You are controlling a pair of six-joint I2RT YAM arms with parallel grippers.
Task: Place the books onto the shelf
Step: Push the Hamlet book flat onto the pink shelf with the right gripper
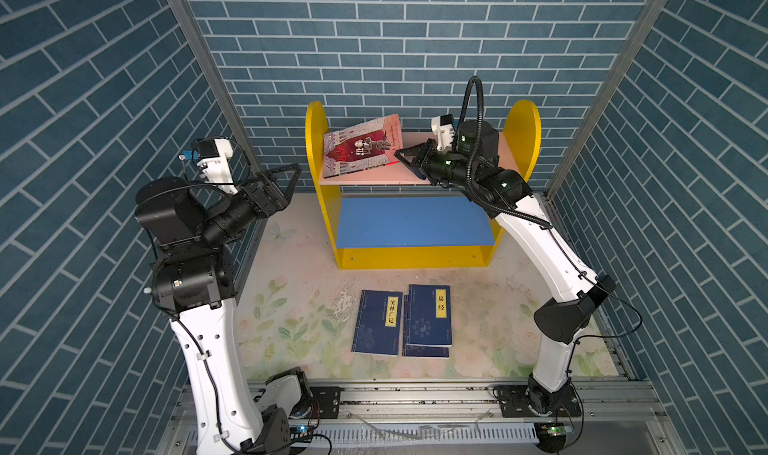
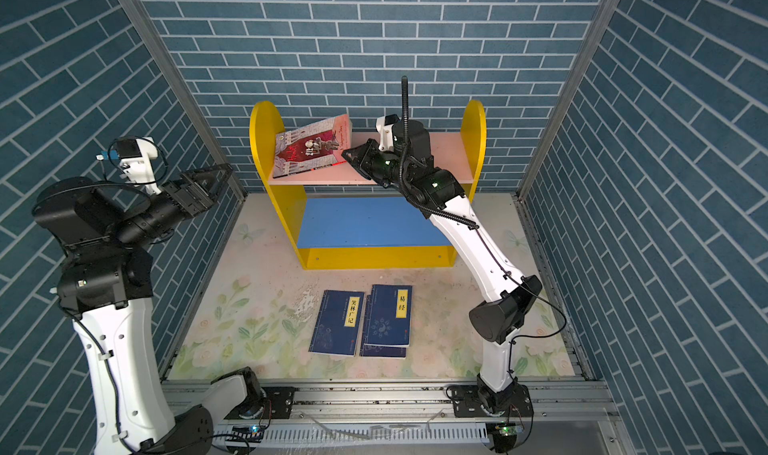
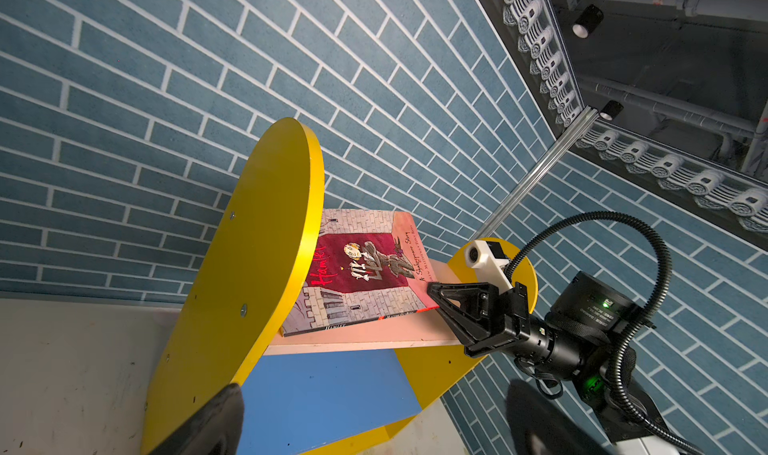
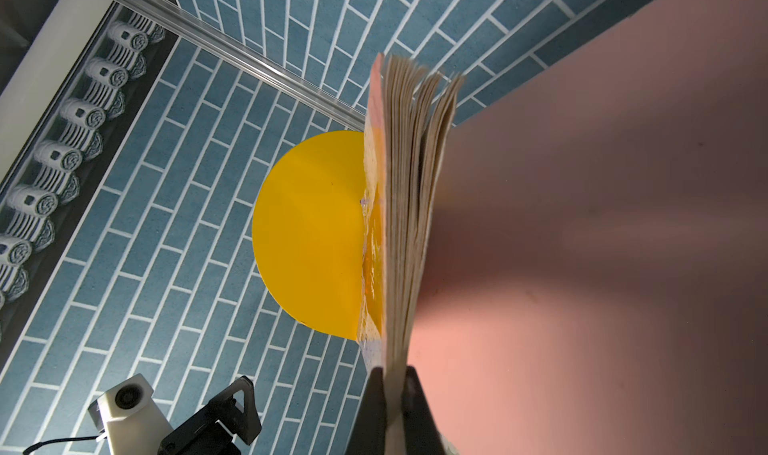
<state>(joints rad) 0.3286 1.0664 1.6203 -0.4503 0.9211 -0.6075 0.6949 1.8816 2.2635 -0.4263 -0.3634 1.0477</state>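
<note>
The yellow-sided shelf [image 1: 314, 141] stood at the back of the floral mat [image 1: 291, 307]. On its pink upper board the Hamlet paperback [image 1: 361, 147] rested tilted, spine down, near the left side panel. Navy paperbacks [image 1: 378, 322] lay flat on the mat in front. The right gripper [image 1: 401, 154] pinched the Hamlet paperback's corner between closed jaws; the left gripper [image 1: 291, 174] hung wide open and empty beside the shelf.

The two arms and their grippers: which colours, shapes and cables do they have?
The left arm and right arm have white shells with black joints. The left gripper and right gripper are black, with triangular open-frame fingers. A white camera housing sits at each wrist. A black ribbed hose loops along the right arm; green lights glow on its joints.
</note>
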